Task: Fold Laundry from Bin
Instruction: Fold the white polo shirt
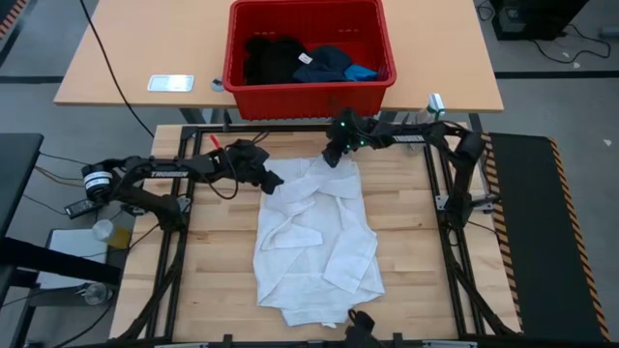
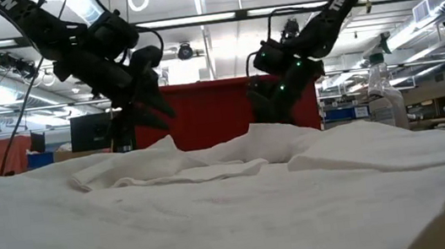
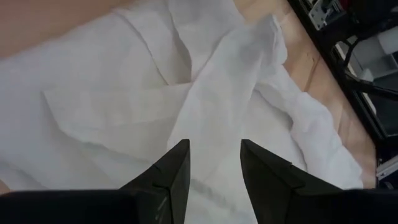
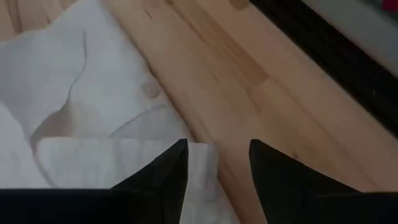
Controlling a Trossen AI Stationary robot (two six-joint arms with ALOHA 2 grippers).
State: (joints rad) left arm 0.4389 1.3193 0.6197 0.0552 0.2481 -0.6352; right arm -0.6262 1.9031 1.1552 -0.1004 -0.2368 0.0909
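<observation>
The large white garment [image 1: 314, 242] lies spread and creased on the wooden table [image 1: 213, 280]; it also shows in the low view [image 2: 214, 193]. My left gripper [image 1: 276, 182] is open just above the garment's far left part [image 3: 186, 106]. My right gripper [image 1: 334, 155] is open over the garment's far edge [image 4: 124, 155], one finger over cloth and one over bare wood. The red bin [image 1: 309, 97] stands on the desk beyond the table and holds the black garment [image 1: 271, 58], the dark navy one [image 1: 327, 64] with its white tag [image 1: 306, 59], and the small bright blue one [image 1: 364, 72].
The tan desk [image 1: 145, 58] behind the table carries the bin and a small white device [image 1: 170, 83]. Black frame rails [image 1: 440, 193] run along the table's sides. A clear bottle [image 2: 380, 92] stands at the far right. Bare wood lies left and right of the garment.
</observation>
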